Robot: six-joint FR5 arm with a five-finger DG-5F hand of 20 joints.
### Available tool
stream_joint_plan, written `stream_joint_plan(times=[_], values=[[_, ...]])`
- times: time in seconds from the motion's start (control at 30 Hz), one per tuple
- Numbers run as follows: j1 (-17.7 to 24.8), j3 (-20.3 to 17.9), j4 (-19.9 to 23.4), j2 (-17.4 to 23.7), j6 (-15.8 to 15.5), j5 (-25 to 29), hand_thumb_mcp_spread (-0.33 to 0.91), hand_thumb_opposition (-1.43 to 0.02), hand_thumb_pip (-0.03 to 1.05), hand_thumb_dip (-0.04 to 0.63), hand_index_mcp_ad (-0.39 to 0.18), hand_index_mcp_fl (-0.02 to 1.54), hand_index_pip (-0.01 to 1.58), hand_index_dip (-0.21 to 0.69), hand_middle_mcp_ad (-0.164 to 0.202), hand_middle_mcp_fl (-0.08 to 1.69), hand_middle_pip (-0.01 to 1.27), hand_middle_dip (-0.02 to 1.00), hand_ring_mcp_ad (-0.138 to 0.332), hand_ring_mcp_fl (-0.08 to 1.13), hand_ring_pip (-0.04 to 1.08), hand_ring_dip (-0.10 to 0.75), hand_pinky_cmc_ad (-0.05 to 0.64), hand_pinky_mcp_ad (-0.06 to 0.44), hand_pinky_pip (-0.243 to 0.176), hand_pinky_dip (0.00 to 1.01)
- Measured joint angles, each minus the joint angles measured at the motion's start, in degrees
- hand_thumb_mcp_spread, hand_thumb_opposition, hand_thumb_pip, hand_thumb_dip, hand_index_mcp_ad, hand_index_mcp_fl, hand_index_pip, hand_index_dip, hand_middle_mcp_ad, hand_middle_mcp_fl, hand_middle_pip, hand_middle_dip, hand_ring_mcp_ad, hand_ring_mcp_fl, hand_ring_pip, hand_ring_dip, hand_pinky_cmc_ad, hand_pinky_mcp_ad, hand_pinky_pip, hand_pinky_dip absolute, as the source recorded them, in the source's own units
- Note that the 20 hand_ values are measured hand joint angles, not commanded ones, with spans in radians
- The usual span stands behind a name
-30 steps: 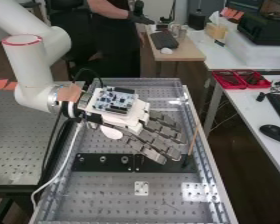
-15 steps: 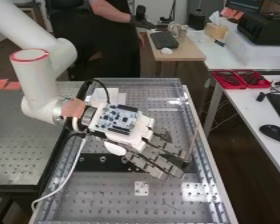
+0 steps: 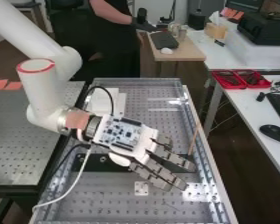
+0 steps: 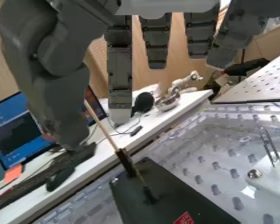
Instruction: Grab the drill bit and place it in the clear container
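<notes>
Robot hand: shifted, by our comparison, towards the near end of the tabletop; fingers straight and spread, pinching nothing. Slim rod, which we take for the drill bit: aslant at one end of the dark plate, near the fingers; contact, we cannot tell. Status: approach, we judge; grasp and placement outstanding.

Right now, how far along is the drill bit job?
Done: only the approach, by the look of it. The hand is close to the thin tan rod, likely the bit, its dark lower end at the black plate.
In hand: nothing; fingers uncurled.
Left: grasp, lift, place in the clear container.
</notes>
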Motion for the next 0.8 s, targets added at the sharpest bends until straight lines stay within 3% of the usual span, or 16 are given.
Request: stream_joint_plan(times=[0.17, 0.67, 0.8], values=[[-0.2, 0.5, 0.0, -0.7, 2.0, -0.8, 0.33, -0.84, 0.7, 0.227, -0.038, 0.17, 1.33, 0.07, 0.126, 0.05, 0.14, 0.13, 0.278, 0.01, 0.06, -0.014, 0.328, 0.215, -0.138, 0.3], [-0.1, 2.5, -0.9, -2.6, 2.6, -0.3, 0.36, -0.85, 0.68, 0.236, -0.052, 0.17, 1.38, 0.096, 0.126, 0.05, 0.14, 0.14, 0.279, 0.0, 0.06, -0.014, 0.33, 0.215, -0.138, 0.25], [-0.1, 3.3, -2.1, -3.3, 2.2, 0.0, 0.35, -0.85, 0.68, 0.241, -0.051, 0.04, 1.38, 0.113, 0.124, 0.08, 0.14, 0.14, 0.281, -0.01, 0.06, -0.014, 0.33, 0.206, -0.138, 0.25]])
